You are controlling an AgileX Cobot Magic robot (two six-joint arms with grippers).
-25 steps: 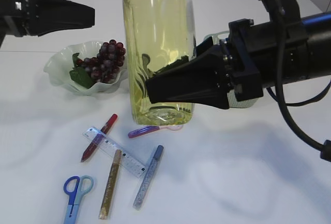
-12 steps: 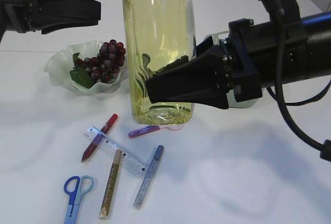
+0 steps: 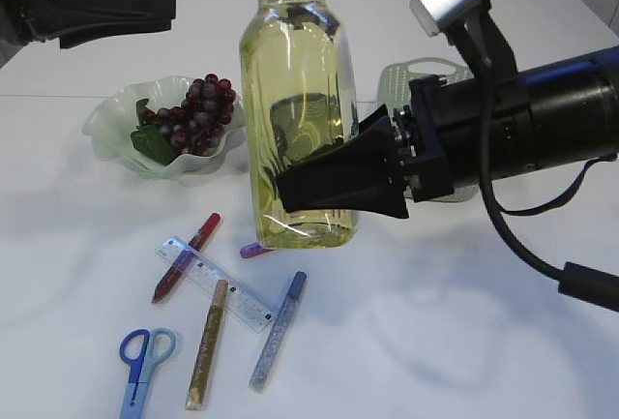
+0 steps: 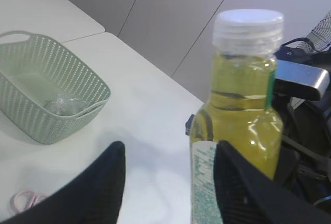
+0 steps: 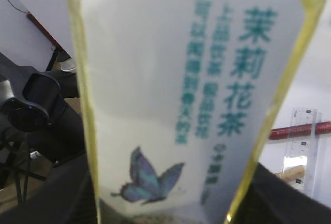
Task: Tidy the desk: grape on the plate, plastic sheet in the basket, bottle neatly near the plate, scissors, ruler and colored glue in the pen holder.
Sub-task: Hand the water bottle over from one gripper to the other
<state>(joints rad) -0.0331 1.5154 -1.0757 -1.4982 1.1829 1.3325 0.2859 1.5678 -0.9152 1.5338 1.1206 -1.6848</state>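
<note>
My right gripper (image 3: 292, 165) is shut on the bottle (image 3: 298, 109) of yellow-green tea, which is held upright above the table's middle; its white label fills the right wrist view (image 5: 176, 79). My left gripper (image 3: 145, 1) hovers open at the upper left with nothing between its fingers. The grape (image 3: 198, 111) lies on the plate (image 3: 111, 119). The plastic sheet (image 4: 64, 105) sits in the basket (image 4: 77, 79). Ruler (image 3: 215, 282), scissors (image 3: 143, 361) and colored glue sticks, red (image 3: 186, 256), gold (image 3: 207, 344) and blue (image 3: 278, 330), lie in front. The pen holder is out of view.
The green basket (image 3: 411, 75) stands behind my right arm. A pair of pink scissors with purple blades (image 3: 253, 250) lies partly hidden behind the bottle's base. Their looped handles lie near the basket. White table edge runs along the back.
The bottle has gone down and slightly right in my right gripper, so its green neck label now shows. My left gripper has risen a little.
</note>
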